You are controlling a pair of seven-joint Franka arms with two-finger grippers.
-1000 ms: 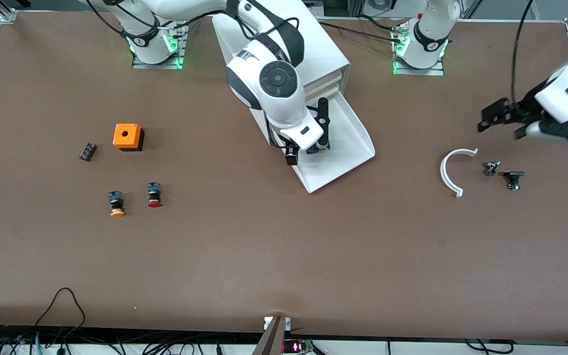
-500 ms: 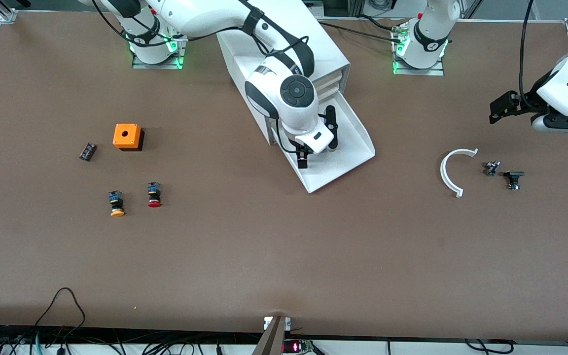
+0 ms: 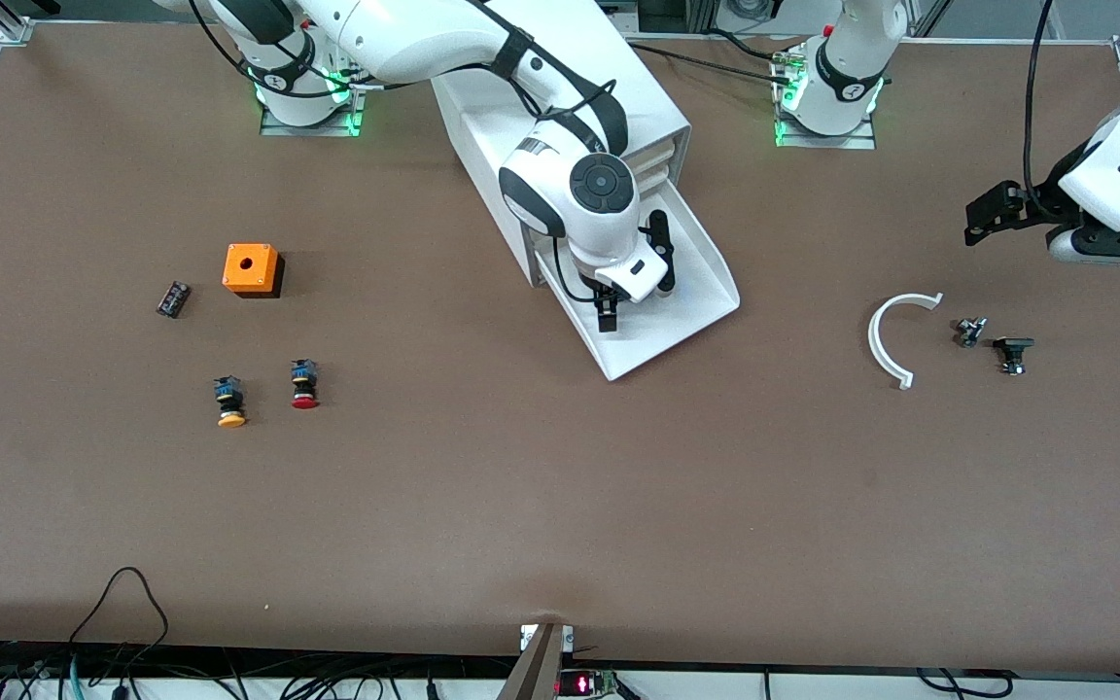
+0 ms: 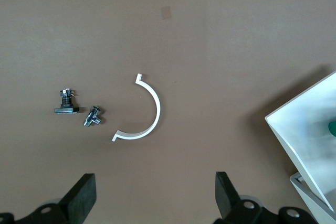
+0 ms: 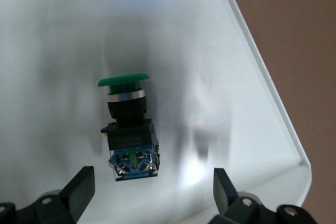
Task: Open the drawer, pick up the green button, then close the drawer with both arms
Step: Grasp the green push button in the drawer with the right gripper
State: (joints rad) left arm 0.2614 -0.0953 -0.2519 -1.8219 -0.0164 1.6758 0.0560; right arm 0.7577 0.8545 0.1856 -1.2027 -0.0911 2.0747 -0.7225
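Observation:
The drawer (image 3: 706, 267), the lowest one of the white cabinet (image 3: 643, 92), is pulled out. The green-capped button (image 5: 127, 129) lies on its side on the drawer's floor (image 5: 220, 51); my right arm hides it in the front view. My right gripper (image 3: 634, 292) hangs low over the drawer, open, and its fingertips (image 5: 81, 182) stand either side of the button's blue end without touching it. My left gripper (image 3: 983, 219) is open and empty over bare table at the left arm's end; in its wrist view (image 4: 153, 203) a corner of the drawer (image 4: 310, 124) shows.
A white curved piece (image 3: 895, 335), a small metal part (image 3: 969, 331) and a black part (image 3: 1012, 352) lie under the left gripper's area. An orange box (image 3: 251, 269), a small black part (image 3: 173, 298), a yellow-capped button (image 3: 230, 402) and a red-capped button (image 3: 304, 384) lie toward the right arm's end.
My right gripper has shifted along the drawer and come down over the button, which it now hides in the front view. My left gripper has drawn back a little, away from the drawer.

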